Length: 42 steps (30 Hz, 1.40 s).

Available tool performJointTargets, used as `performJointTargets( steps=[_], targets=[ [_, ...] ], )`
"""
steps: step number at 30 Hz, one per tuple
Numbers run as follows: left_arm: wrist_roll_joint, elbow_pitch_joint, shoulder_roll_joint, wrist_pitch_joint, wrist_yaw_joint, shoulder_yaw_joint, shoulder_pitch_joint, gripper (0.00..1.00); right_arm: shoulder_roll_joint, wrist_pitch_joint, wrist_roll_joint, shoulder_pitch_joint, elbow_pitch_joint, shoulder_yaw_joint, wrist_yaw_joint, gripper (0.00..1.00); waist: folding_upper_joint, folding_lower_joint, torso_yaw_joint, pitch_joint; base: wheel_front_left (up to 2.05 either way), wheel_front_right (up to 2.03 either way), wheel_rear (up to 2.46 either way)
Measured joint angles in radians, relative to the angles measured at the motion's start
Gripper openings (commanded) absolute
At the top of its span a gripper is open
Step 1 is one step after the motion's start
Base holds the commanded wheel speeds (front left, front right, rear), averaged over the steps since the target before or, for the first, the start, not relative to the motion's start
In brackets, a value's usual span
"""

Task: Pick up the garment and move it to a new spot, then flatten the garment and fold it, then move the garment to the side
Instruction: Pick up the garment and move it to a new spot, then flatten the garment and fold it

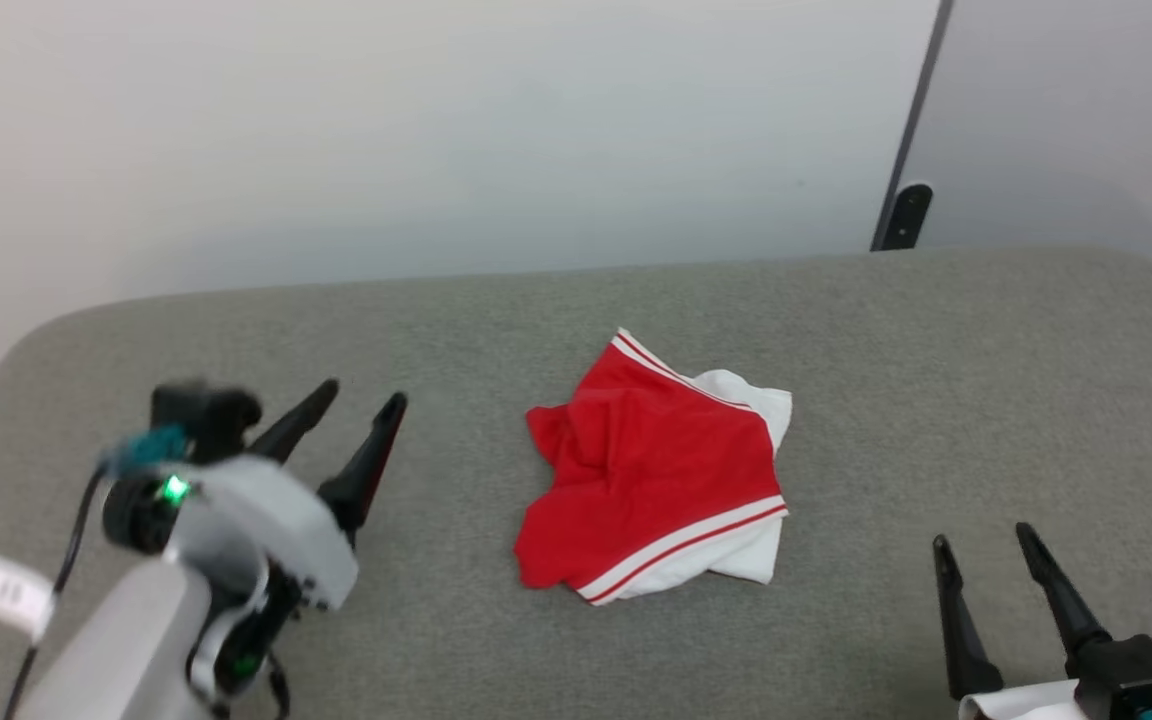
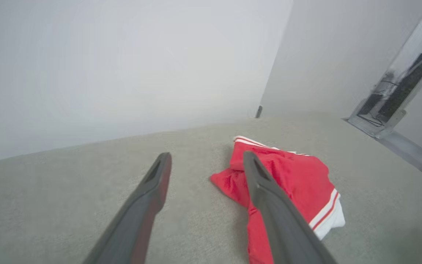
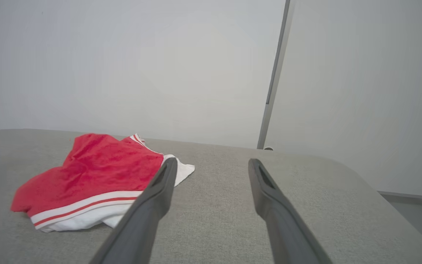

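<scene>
The garment, red with white parts and red-and-white striped trim, lies crumpled in a loose heap near the middle of the grey table. My left gripper hovers open to the garment's left, apart from it, nothing between its fingers. In the left wrist view the garment lies just beyond and right of the open left gripper. My right gripper stands open at the lower right, well clear of the cloth. The right wrist view shows the garment to the left of the open right gripper.
The grey fabric-covered table has rounded corners and ends at a pale wall. A dark vertical strip with a small black bracket stands behind the far right edge. A desk frame with cables stands off to the side in the left wrist view.
</scene>
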Motion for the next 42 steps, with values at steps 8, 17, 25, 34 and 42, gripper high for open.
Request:
performJointTargets(
  steps=[8,17,25,34,42],
  targets=[
    [0.059,-0.099,0.009,-0.262,0.067,0.05,0.218,1.0,0.0,0.0,0.006,0.021,-0.001,0.042,0.0,1.0,0.0,0.0,0.048,-0.025,0.0,0.0,0.0],
    [0.168,-0.196,-0.037,-0.314,0.115,0.182,0.376,1.0,0.0,0.0,0.019,0.029,-0.005,0.054,0.0,1.0,0.0,0.0,0.098,-0.05,0.0,0.0,0.0],
    [0.276,-0.234,-0.146,-0.314,0.087,0.325,0.509,1.0,0.0,0.0,0.039,0.065,0.001,0.058,0.0,1.0,0.0,0.0,0.133,-0.079,0.0,0.0,0.0],
    [0.356,-0.222,-0.252,-0.314,0.033,0.411,0.558,1.0,0.0,0.0,0.048,0.072,-0.006,0.07,0.0,1.0,0.0,0.0,0.173,-0.098,0.0,0.0,0.0],
    [0.395,-0.212,-0.295,-0.314,-0.002,0.459,0.561,1.0,0.001,0.0,0.046,0.065,-0.005,0.074,0.0,1.0,0.0,0.0,0.166,-0.094,0.0,0.0,0.0]
  ],
)
